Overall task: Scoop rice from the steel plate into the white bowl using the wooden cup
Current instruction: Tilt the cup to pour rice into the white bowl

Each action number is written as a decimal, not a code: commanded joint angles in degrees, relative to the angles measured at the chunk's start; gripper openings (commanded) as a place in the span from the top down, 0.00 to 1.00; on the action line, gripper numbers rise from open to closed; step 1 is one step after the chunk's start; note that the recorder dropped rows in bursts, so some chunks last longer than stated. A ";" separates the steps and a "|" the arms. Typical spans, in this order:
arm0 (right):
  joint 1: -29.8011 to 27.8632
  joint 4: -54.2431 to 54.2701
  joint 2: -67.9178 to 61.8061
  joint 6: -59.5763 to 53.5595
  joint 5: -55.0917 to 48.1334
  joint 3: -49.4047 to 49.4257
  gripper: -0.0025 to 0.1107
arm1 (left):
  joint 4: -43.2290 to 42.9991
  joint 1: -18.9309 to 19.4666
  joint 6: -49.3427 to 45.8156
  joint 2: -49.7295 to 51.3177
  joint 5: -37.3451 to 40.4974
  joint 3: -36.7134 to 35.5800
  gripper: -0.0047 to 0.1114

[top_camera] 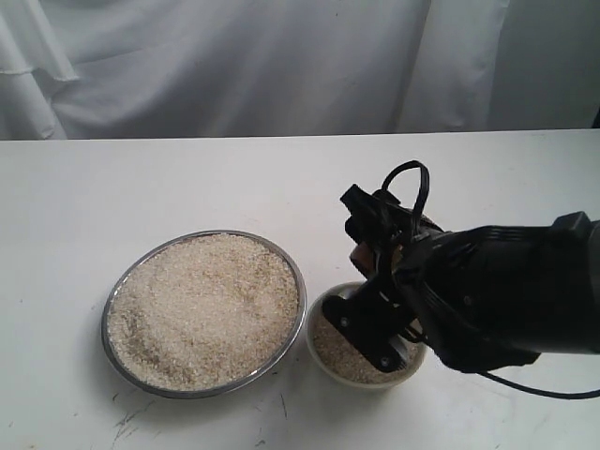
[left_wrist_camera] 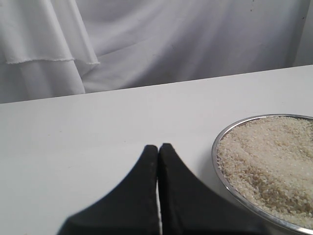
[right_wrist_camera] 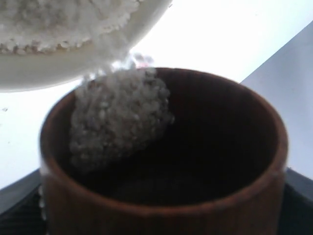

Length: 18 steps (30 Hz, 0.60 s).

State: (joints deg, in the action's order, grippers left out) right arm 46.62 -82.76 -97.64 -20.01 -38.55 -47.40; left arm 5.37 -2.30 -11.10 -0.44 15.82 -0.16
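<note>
Where drapes [top_camera: 234, 66] hang, perhaps scuffed table [top_camera: 187, 178] under plate [top_camera: 106, 319].

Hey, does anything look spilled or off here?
No spill shows: the wooden cup tips rice into the white bowl. Only oddity: dark scuff marks on the table by the steel plate.

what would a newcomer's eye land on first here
The big steel plate heaped with rice, left of centre in the exterior view. Just beside it, the right gripper tips the wooden cup over the white bowl, grains bunched at its lip.
</note>
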 commanded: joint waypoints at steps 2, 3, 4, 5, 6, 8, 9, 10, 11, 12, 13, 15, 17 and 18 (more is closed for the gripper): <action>1.35 -1.82 0.01 0.11 -2.66 0.52 0.98 | 0.06 -0.37 0.13 0.44 -0.58 0.16 0.96; 1.44 -1.93 0.01 0.11 -3.45 0.52 0.98 | 0.06 -0.37 0.24 0.44 -0.58 0.16 0.96; 1.70 -2.07 0.01 0.11 -4.15 0.52 0.98 | 0.06 -0.37 0.24 0.44 -0.58 0.16 0.96; 2.09 -2.21 0.01 0.11 -4.94 0.52 0.98 | 0.06 -0.37 0.24 0.44 -0.58 0.16 0.96; 2.48 -2.21 0.01 0.11 -5.63 0.52 0.98 | 0.06 -0.37 0.24 0.44 -0.58 0.16 0.96; 3.30 -2.54 0.01 0.11 -6.69 0.60 0.98 | 0.06 -0.37 0.24 0.44 -0.58 0.16 0.96; 3.75 -3.28 0.01 0.11 -7.13 0.95 0.98 | 0.06 -0.37 0.24 0.44 -0.58 0.16 0.96; 4.12 -3.90 0.01 0.11 -7.58 1.48 0.98 | 0.06 -0.37 0.24 0.44 -0.58 0.16 0.96; 4.52 -4.31 0.01 0.11 -8.00 1.96 0.98 | 0.06 -0.37 0.24 0.44 -0.58 0.16 0.96; 4.72 -4.42 0.01 0.11 -8.22 2.36 0.98 | 0.06 -0.37 0.24 0.44 -0.58 0.16 0.96; 5.01 -4.76 0.01 0.11 -8.52 2.82 0.98 | 0.06 -0.37 0.24 0.44 -0.58 0.16 0.96; 5.37 -5.71 0.01 0.11 -9.60 3.51 0.98 | 0.06 -0.37 0.24 0.44 -0.58 0.16 0.96; 5.49 -6.08 0.01 0.22 -10.55 3.64 0.98 | 0.06 -0.37 0.12 0.44 -0.58 0.16 0.96; 5.75 -6.23 0.01 0.33 -11.07 3.64 0.98 | 0.06 -0.37 0.12 0.44 -0.58 0.16 0.96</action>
State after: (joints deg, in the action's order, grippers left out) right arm 51.97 -86.97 -97.64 -20.01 -47.33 -44.14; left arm 5.37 -2.30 -11.10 -0.44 15.82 -0.16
